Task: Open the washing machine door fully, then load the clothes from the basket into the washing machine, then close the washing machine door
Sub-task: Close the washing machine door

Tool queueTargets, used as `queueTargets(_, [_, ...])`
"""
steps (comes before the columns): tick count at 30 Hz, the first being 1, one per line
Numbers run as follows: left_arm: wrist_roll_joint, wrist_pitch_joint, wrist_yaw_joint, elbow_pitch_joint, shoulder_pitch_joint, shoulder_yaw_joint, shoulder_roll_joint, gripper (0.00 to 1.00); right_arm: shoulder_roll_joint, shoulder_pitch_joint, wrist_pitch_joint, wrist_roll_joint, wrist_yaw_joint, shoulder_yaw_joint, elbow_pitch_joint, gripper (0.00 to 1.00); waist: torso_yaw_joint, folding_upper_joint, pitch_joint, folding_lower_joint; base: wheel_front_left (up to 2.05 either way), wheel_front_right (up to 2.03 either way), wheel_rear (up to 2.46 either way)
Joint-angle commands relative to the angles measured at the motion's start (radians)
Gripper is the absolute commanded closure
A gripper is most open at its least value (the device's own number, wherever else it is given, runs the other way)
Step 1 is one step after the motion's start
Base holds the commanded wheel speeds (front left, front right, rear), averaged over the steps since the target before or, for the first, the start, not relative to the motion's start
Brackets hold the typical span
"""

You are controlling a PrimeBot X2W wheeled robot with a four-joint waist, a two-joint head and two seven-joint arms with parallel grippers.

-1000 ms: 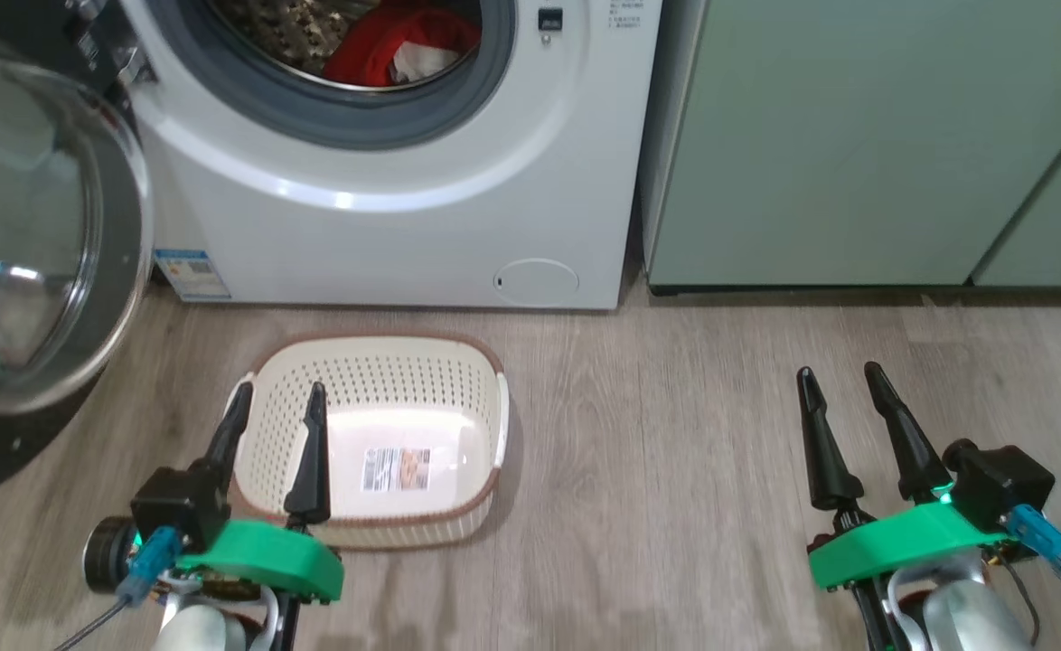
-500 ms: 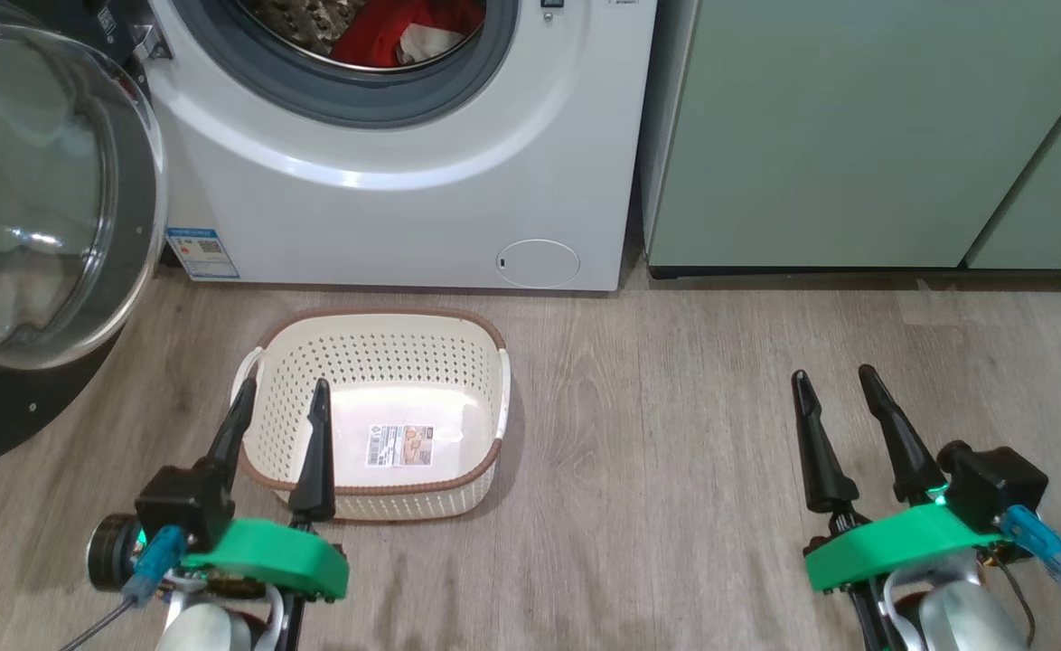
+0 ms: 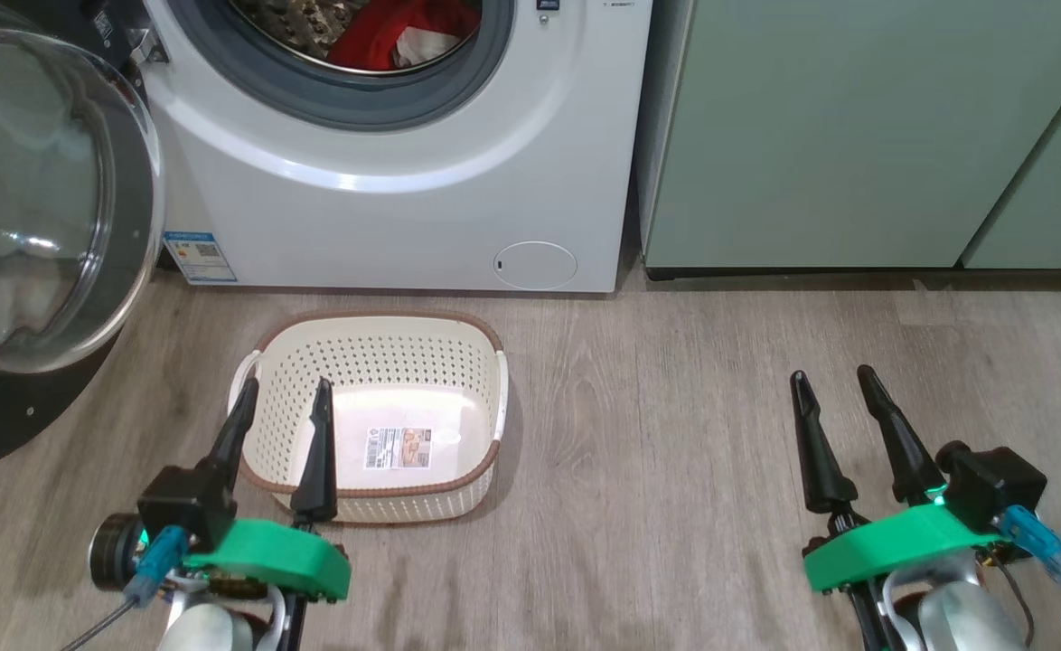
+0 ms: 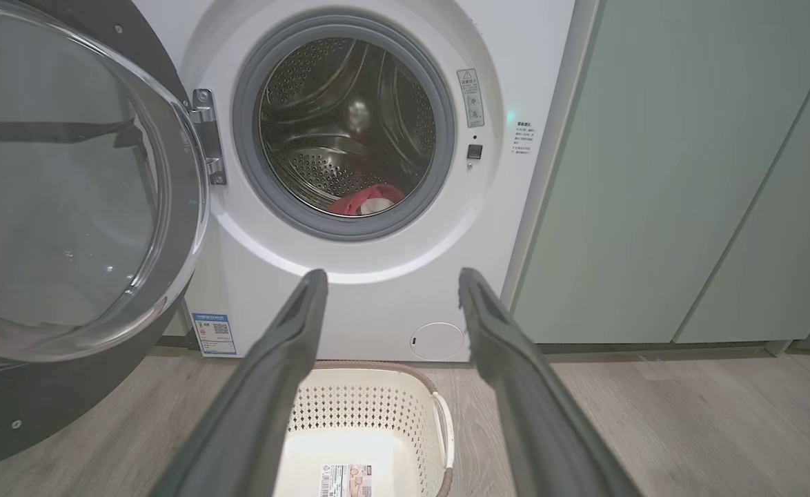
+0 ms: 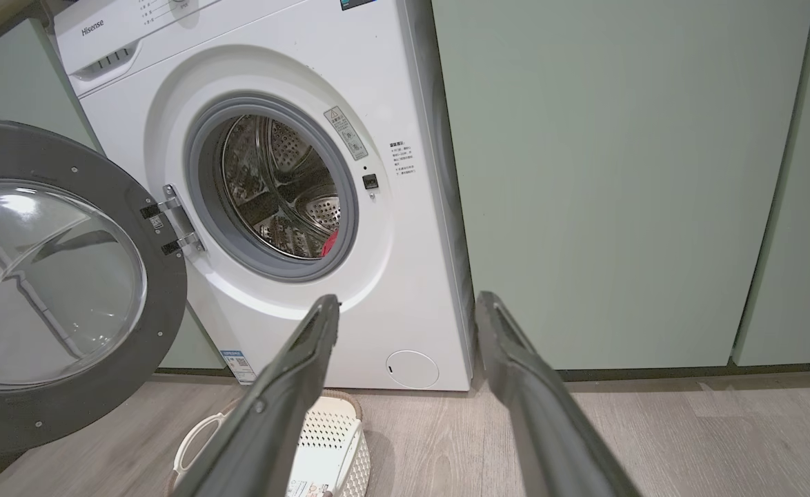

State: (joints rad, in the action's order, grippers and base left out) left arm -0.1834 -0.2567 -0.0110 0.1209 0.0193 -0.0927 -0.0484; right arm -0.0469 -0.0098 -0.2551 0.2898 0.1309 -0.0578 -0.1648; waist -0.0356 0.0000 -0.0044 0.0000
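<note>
While the door (image 3: 42,235) hangs wide open far left, the left gripper (image 3: 286,387) hovers spread, gripping nothing, over the basket (image 3: 377,322) at its near-left rim; clothes (image 3: 386,41) lie far back in the washer (image 3: 386,217), and the right gripper (image 3: 831,375) hovers spread, unladen, near right.

Left gripper (image 3: 286,387): fingers spread apart, holding nothing, pointing forward.
Right gripper (image 3: 830,375): fingers spread apart, holding nothing, pointing forward.
</note>
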Motion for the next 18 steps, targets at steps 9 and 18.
queueTargets(9, [-0.002, -0.005, 0.005, -0.023, 0.048, 0.020, -0.002, 0.00, -0.003, -0.039, -0.007, -0.007, 0.000, -0.020, 0.035, 0.00, 0.032, 0.0000, 0.009, 0.0000, 0.00, 0.00, 0.00])
queueTargets(18, [-0.006, -0.005, 0.002, -0.017, 0.062, 0.001, -0.002, 0.00, -0.003, -0.036, -0.007, -0.014, 0.000, -0.020, 0.045, 0.00, 0.151, 0.0000, 0.047, 0.0000, 0.00, 0.00, 0.00])
